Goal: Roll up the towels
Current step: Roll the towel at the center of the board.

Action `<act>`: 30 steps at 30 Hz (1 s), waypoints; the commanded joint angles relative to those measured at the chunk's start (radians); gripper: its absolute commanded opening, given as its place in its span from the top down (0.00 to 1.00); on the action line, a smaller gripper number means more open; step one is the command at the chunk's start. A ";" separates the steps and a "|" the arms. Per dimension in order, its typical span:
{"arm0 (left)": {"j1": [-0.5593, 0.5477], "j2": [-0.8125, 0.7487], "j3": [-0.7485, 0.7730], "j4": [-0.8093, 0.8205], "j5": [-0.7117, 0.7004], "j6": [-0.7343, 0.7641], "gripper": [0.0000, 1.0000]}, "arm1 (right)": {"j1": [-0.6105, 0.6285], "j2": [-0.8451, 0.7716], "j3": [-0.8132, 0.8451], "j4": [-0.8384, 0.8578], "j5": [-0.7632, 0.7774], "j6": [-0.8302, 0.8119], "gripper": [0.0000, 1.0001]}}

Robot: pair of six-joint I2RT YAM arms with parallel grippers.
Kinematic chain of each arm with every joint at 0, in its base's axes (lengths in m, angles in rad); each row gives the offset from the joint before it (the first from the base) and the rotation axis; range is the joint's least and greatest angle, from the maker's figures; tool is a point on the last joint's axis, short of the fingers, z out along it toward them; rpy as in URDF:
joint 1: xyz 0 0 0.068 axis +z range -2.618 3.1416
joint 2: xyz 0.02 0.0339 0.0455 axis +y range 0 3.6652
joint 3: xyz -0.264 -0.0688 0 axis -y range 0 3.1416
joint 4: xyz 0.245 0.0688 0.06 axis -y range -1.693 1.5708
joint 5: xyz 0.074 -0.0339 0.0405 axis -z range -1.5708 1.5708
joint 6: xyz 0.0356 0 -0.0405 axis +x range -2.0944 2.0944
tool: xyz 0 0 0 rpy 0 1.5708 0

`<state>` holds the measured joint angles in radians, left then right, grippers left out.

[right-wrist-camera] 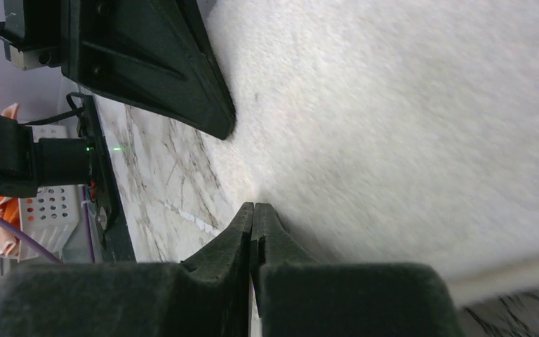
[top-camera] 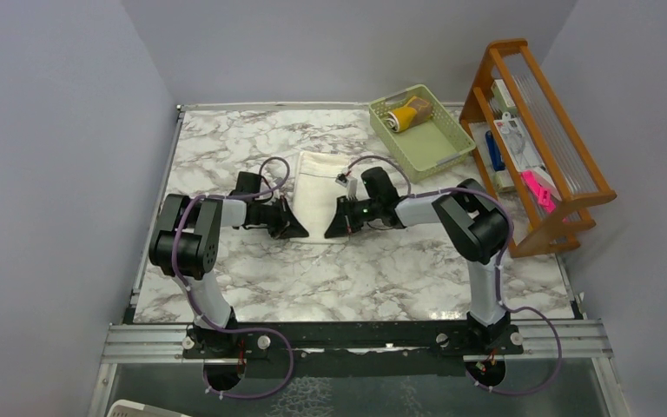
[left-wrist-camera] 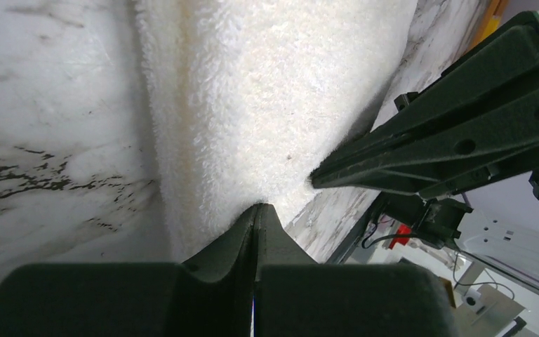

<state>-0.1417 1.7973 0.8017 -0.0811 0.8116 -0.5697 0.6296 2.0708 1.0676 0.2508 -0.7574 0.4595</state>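
A cream-white towel (top-camera: 317, 184) lies flat in the middle of the marble table (top-camera: 226, 148). My left gripper (top-camera: 299, 231) is shut, its tip resting on the towel's near left corner. My right gripper (top-camera: 331, 231) is shut too and touches the near right corner. In the left wrist view the shut tips (left-wrist-camera: 258, 208) press on the towel's (left-wrist-camera: 253, 91) fluffy edge, and no cloth shows between them. The right wrist view has the shut tips (right-wrist-camera: 254, 207) at the towel's (right-wrist-camera: 407, 119) border. A mustard-yellow roll (top-camera: 402, 119) and a tan-brown roll (top-camera: 420, 106) lie in the basket.
The pale green basket (top-camera: 452, 143) stands at the back right of the table. A wooden rack (top-camera: 564, 130) with pens and small items stands at the right edge. Grey walls close in the left, back and right sides.
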 commanded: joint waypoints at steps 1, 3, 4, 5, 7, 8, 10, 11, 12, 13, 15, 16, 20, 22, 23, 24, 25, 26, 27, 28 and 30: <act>-0.001 0.015 -0.074 0.050 -0.071 -0.044 1.00 | -0.076 -0.014 -0.078 -0.081 0.027 -0.039 0.99; -0.001 0.014 -0.092 0.084 -0.071 -0.075 1.00 | -0.101 -0.028 -0.096 -0.088 0.021 -0.045 0.99; -0.001 0.013 -0.098 0.095 -0.071 -0.086 1.00 | -0.114 -0.036 -0.104 -0.092 0.021 -0.050 0.99; -0.001 0.012 -0.101 0.101 -0.071 -0.094 1.00 | -0.124 -0.043 -0.113 -0.097 0.021 -0.053 0.99; -0.001 0.006 -0.105 0.110 -0.069 -0.103 1.00 | -0.139 -0.055 -0.117 -0.126 0.040 -0.070 0.99; -0.001 0.005 -0.106 0.115 -0.067 -0.106 1.00 | -0.143 -0.064 -0.109 -0.152 0.061 -0.090 0.99; -0.001 0.005 -0.106 0.132 -0.052 -0.116 1.00 | -0.140 -0.104 -0.078 -0.222 0.133 -0.155 0.99; -0.001 0.005 -0.106 0.147 -0.040 -0.128 1.00 | -0.133 -0.136 -0.058 -0.246 0.189 -0.190 0.99; -0.001 0.004 -0.106 0.163 -0.028 -0.141 1.00 | -0.125 -0.178 -0.042 -0.257 0.225 -0.229 0.99; -0.001 0.000 -0.103 0.178 -0.018 -0.155 1.00 | -0.098 -0.229 -0.035 -0.257 0.279 -0.271 0.93; -0.001 -0.019 -0.085 0.179 -0.018 -0.166 1.00 | -0.023 -0.322 -0.035 -0.233 0.394 -0.369 0.66; -0.001 -0.034 -0.073 0.170 -0.024 -0.165 1.00 | 0.019 -0.357 -0.036 -0.221 0.460 -0.421 0.50; 0.001 -0.127 -0.024 0.125 -0.057 -0.159 1.00 | 0.156 -0.432 -0.113 -0.099 0.577 -0.654 0.32; 0.009 -0.164 -0.007 0.107 -0.066 -0.160 1.00 | 0.204 -0.467 -0.220 0.030 0.554 -0.832 0.32; 0.017 -0.173 -0.003 0.099 -0.067 -0.162 1.00 | 0.218 -0.483 -0.275 0.092 0.508 -0.920 0.31; 0.027 -0.186 0.000 0.093 -0.064 -0.162 1.00 | 0.228 -0.493 -0.318 0.125 0.458 -1.018 0.31; 0.040 -0.191 0.002 0.089 -0.053 -0.160 1.00 | 0.234 -0.496 -0.350 0.156 0.431 -1.091 0.31; 0.054 -0.196 0.003 0.081 -0.046 -0.153 1.00 | 0.238 -0.494 -0.367 0.172 0.415 -1.165 0.31; 0.069 -0.196 0.005 0.070 -0.039 -0.144 1.00 | 0.239 -0.480 -0.362 0.154 0.403 -1.205 0.32; 0.085 -0.196 0.004 0.062 -0.034 -0.134 1.00 | 0.238 -0.457 -0.339 0.100 0.398 -1.235 0.32; 0.119 -0.193 -0.001 0.049 -0.021 -0.117 1.00 | 0.239 -0.403 -0.285 0.026 0.392 -1.280 0.36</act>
<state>-0.0830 1.6119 0.7982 0.0250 0.7803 -0.7246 0.8711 1.5974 0.7170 0.2970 -0.3302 -0.5568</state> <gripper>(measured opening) 0.009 0.664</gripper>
